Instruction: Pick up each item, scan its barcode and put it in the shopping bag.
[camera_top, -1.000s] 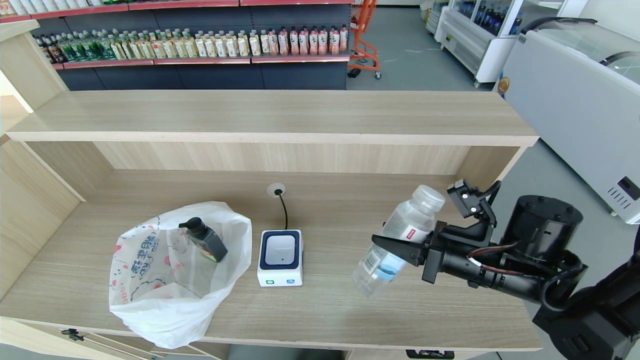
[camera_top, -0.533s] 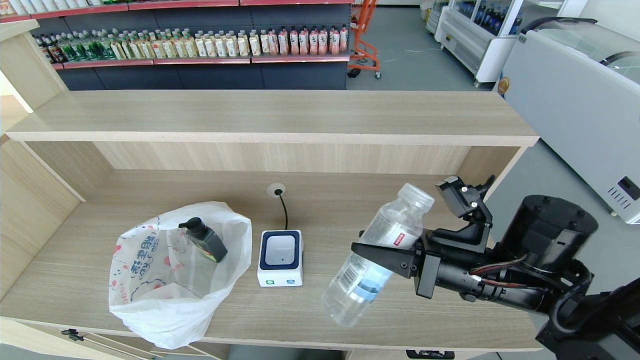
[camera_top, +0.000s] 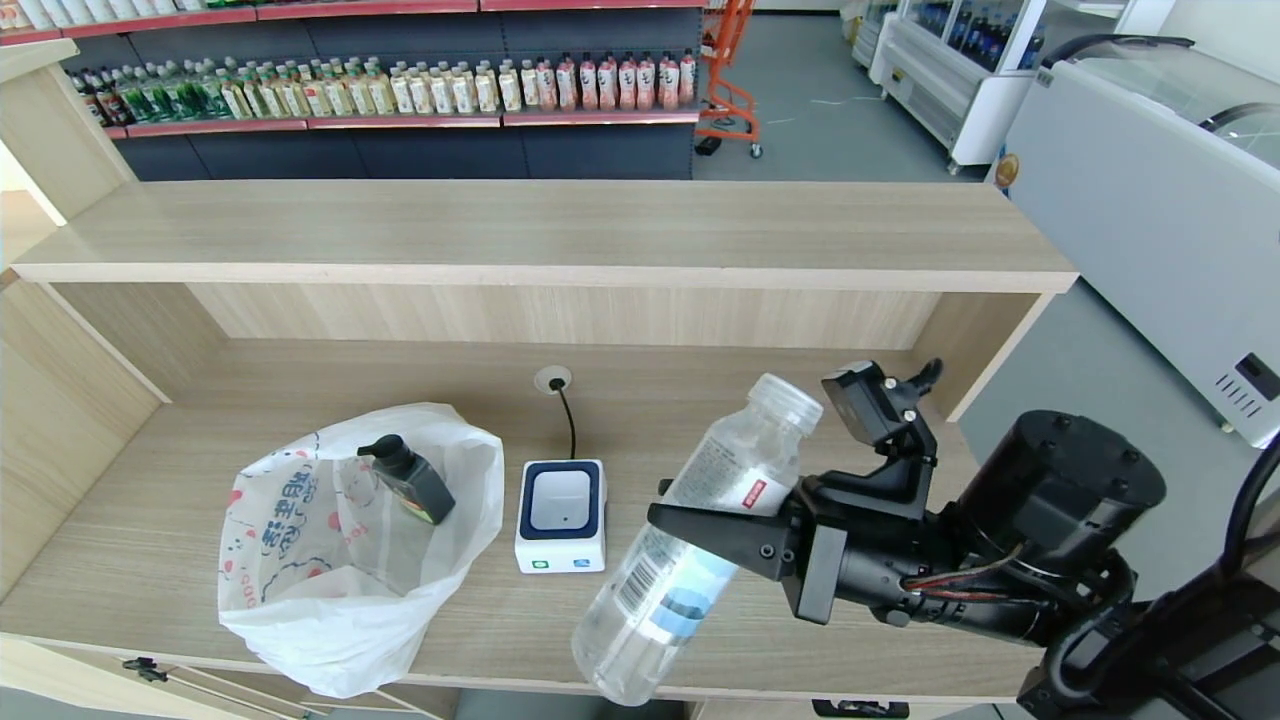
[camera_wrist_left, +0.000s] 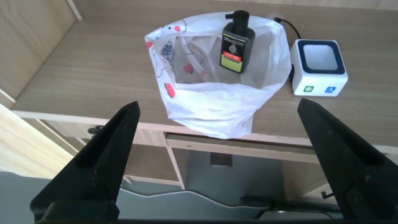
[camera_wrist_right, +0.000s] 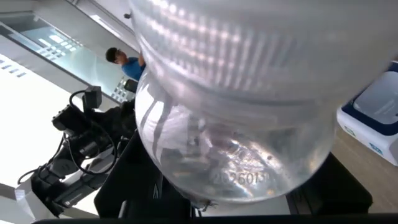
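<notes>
My right gripper (camera_top: 700, 520) is shut on a clear water bottle (camera_top: 690, 535), held tilted in the air to the right of the scanner, cap toward the back, base over the counter's front edge, barcode facing left. Its cap looms close in the right wrist view (camera_wrist_right: 236, 130). The white barcode scanner (camera_top: 561, 514) with a dark blue frame sits mid-counter (camera_wrist_left: 318, 66). The white shopping bag (camera_top: 340, 560) stands open at the left with a black pump bottle (camera_top: 410, 478) inside (camera_wrist_left: 235, 43). My left gripper (camera_wrist_left: 221, 155) hangs open above the counter's front edge, in front of the bag (camera_wrist_left: 211, 93).
The wooden counter (camera_top: 180, 520) has a raised back ledge (camera_top: 540, 230) and side walls. A black cable (camera_top: 569, 420) runs from the scanner to a grommet behind it. Shelves of bottled drinks (camera_top: 400, 90) and freezers (camera_top: 1150, 180) stand beyond.
My right gripper has carried the bottle leftward and nearer the front edge, toward the scanner. The bag, pump bottle and scanner have stayed put.
</notes>
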